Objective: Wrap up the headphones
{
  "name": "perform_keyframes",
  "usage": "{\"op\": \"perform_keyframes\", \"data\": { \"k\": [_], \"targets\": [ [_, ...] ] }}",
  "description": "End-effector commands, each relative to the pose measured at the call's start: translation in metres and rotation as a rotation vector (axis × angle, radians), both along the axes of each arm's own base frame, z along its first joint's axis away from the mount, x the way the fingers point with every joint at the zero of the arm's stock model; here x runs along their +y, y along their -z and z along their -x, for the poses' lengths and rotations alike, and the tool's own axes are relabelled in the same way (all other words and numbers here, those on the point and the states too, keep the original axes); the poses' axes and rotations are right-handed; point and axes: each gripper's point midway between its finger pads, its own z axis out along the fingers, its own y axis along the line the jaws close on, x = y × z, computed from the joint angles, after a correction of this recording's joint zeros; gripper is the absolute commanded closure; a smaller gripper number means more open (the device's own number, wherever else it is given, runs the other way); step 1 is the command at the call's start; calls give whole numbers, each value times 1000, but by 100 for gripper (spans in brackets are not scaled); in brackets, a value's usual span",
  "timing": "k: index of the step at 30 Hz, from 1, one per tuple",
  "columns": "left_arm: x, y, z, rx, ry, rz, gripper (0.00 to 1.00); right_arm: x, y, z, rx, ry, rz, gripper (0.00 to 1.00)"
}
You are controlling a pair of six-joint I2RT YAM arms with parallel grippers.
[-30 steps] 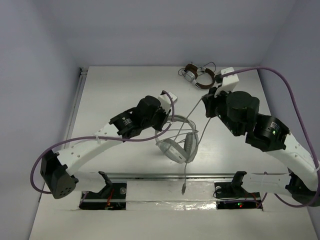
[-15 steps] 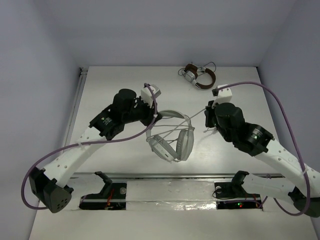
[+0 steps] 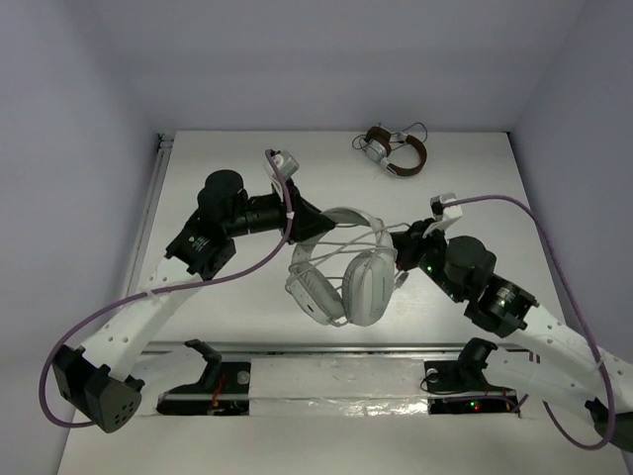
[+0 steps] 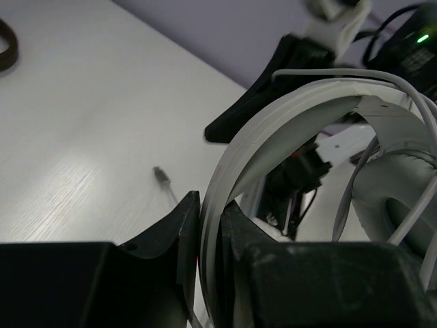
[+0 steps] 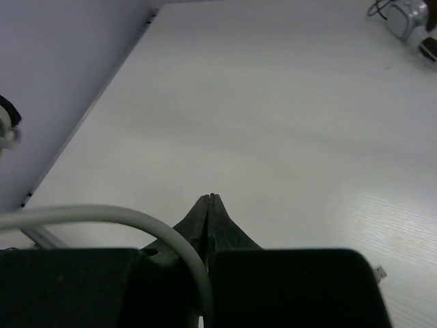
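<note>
The white headphones (image 3: 341, 272) hang above the table's middle, with the thin grey cable (image 3: 341, 240) strung across the headband and earcups. My left gripper (image 3: 313, 226) is shut on the headband (image 4: 273, 130), which runs between its jaws in the left wrist view; one earcup (image 4: 399, 191) shows at the right there. My right gripper (image 3: 396, 240) sits just right of the headphones. Its jaws are pressed together (image 5: 210, 199), and the cable (image 5: 136, 220) curves in from the left and goes down between them. The cable's plug (image 4: 162, 176) hangs in the air.
The smaller brown-and-silver headphones (image 3: 393, 150) with a dark cord lie at the table's far edge, also in the right wrist view (image 5: 410, 17). A rail (image 3: 153, 213) runs along the table's left edge. Walls close the left, right and back.
My left gripper has risen with the headband, turning the headphones. My right gripper has come down and left, close to the headphones. The cable no longer hangs toward the front.
</note>
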Motion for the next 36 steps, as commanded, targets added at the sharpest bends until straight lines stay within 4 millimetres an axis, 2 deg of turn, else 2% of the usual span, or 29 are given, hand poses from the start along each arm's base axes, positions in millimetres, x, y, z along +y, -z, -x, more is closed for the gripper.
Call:
{"op": "perform_keyframes", "data": {
  "k": [1,2,4,7,10,14,15,17,21,28,32,36],
  "targets": [
    [-8,-81,37,-54,185,253,100,23,-21,7,-109,-118,-181,96],
    [-7,-91,39,-57,192,275,100,27,-31,8,-152,-136,-226,94],
    [-6,-108,39,-47,178,334,100,42,-23,15,-167,-226,-224,94],
    [-2,-131,34,-53,118,381,100,58,-24,18,-204,-299,-251,86],
    [4,-147,34,-68,82,433,100,73,-11,13,-203,-335,-248,74],
    [8,-164,34,-68,59,478,100,89,6,6,-175,-360,-252,73],
    [10,-168,29,-65,22,490,100,94,19,8,-140,-385,-255,73],
    [13,-180,28,-81,0,520,100,99,22,10,-142,-405,-285,73],
    [23,-199,19,-94,-81,593,100,101,45,9,-76,-393,-314,71],
    [25,-207,12,-80,-114,645,100,116,70,15,-5,-456,-349,66],
    [29,-207,7,-74,-152,662,100,111,83,16,22,-430,-387,69],
    [38,-203,-8,-28,-251,727,100,111,96,15,75,-401,-385,68]
  ]
}}
